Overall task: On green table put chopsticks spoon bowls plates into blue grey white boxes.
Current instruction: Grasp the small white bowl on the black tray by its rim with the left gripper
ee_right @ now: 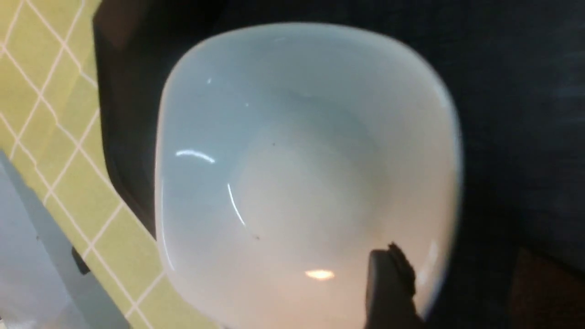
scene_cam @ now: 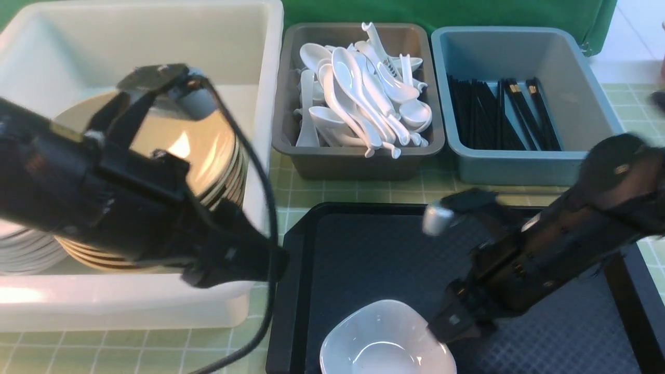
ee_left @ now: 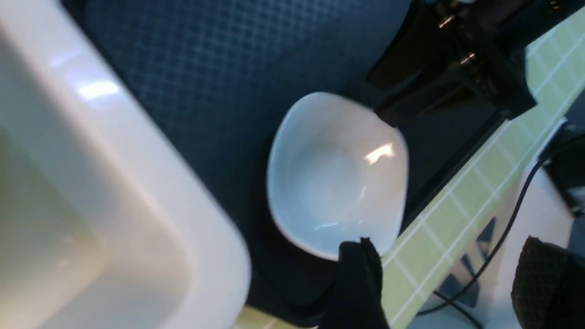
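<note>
**Front view with both wrist views.** A single white bowl (scene_cam: 382,343) sits at the near edge of the black tray (scene_cam: 363,249), and the frame cuts off its near rim. The rest of the tray floor is bare, leaving open room on the bowl's far and right sides.

The right gripper (scene_cam: 441,327) is at the bowl's right rim. In the right wrist view one finger (ee_right: 388,288) overlaps the inside of the rim and the other finger shows dimly outside it. The jaws are still part open and do not pinch the rim.

The left gripper (ee_left: 450,260) hangs near the tray's left edge, by the front corner of the white box (scene_cam: 104,306). Its fingers are spread wide with nothing between them. One fingertip (ee_left: 358,269) overlaps the bowl's rim in the left wrist view, though the front view shows that gripper apart from the bowl.

The left arm and its cable (scene_cam: 262,182) hide much of the white box. Stacked plates (scene_cam: 208,140) show there in part, and a white stack (scene_cam: 23,254) at the far left is too hidden to identify.

Behind the tray, across a strip of green table (scene_cam: 358,195), the grey box (scene_cam: 358,166) holds spoons (scene_cam: 358,93). The blue-grey box (scene_cam: 514,169) holds chopsticks (scene_cam: 499,119), and the right arm covers its front right corner.
</note>
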Action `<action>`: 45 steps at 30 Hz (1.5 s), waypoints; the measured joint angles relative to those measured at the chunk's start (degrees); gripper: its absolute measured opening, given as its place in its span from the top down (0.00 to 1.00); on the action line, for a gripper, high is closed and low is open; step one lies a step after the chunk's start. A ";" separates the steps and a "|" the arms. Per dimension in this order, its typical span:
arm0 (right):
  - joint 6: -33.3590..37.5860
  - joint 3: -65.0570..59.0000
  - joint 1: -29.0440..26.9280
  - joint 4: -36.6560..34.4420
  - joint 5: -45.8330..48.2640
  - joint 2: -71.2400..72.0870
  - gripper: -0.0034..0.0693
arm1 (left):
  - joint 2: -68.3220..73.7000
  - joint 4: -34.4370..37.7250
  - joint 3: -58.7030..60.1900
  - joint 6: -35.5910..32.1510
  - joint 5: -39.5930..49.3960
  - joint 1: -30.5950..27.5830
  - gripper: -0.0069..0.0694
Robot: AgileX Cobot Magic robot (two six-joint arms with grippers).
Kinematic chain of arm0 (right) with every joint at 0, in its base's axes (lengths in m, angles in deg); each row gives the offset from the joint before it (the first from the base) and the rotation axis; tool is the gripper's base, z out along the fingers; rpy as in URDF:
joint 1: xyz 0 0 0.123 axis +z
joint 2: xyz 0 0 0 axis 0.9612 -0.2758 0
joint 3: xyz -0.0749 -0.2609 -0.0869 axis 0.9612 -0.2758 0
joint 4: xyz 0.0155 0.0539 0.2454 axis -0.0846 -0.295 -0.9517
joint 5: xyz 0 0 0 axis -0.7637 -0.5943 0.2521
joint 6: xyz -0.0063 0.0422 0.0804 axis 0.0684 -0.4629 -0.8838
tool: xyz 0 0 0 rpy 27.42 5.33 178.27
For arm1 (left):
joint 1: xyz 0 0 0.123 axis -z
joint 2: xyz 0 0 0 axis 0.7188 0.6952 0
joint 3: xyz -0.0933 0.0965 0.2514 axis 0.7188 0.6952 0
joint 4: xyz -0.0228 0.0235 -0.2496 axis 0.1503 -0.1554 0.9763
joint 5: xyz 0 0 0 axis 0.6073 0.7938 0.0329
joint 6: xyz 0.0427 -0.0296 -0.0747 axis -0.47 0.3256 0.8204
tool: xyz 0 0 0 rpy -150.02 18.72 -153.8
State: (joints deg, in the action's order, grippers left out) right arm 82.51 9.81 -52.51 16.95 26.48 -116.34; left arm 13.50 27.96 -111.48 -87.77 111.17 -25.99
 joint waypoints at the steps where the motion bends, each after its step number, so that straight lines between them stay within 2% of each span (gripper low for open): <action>1: 0.00 0.00 -0.19 0.20 0.10 1.37 0.46 | 0.65 0.16 -0.14 0.11 -0.08 0.59 0.38; 5: 0.52 0.00 -0.21 1.08 2.13 12.94 0.46 | 8.26 -1.59 -3.11 1.42 -1.04 7.08 0.28; 12: 0.50 0.00 2.65 1.31 8.42 23.58 0.46 | 25.01 -12.19 -10.80 5.12 -4.84 16.38 0.19; 16: -0.75 0.00 2.76 3.03 13.01 26.06 0.46 | 35.91 -17.67 -17.50 6.85 -4.77 18.24 0.20; 19: -1.60 -0.05 2.76 4.28 16.21 27.31 0.46 | 40.99 -18.52 -20.05 6.92 -4.77 18.31 0.20; 22: -2.11 -0.02 2.76 5.36 17.62 28.38 0.46 | 44.34 -18.46 -21.11 6.64 -4.77 18.31 0.20; 26: -3.73 -0.02 2.76 8.27 17.36 29.98 0.46 | 48.08 -14.07 -21.95 1.15 -1.14 18.25 0.21; 30: -6.12 -0.02 2.76 11.40 16.99 30.11 0.46 | 49.85 -8.36 -22.10 -5.68 3.10 18.06 0.37; 35: -7.13 -0.02 2.76 12.56 16.09 30.11 0.46 | 51.18 -5.19 -22.30 -8.88 4.02 15.78 0.81; 36: -7.13 -0.02 2.76 12.60 15.78 30.11 0.46 | 51.18 -5.19 -22.68 -8.95 4.33 15.39 0.85; 38: -7.17 -0.02 2.76 12.63 15.18 30.11 0.46 | 50.85 -5.12 -24.22 -9.02 4.63 13.88 0.89; 45: -7.11 -0.02 2.76 12.63 13.91 30.11 0.46 | 41.96 -5.91 -29.13 -7.03 4.54 5.59 0.89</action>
State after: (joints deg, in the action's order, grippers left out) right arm 75.40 9.79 -49.75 29.58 40.39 -86.23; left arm 55.45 22.05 -140.61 -94.81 115.71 -20.40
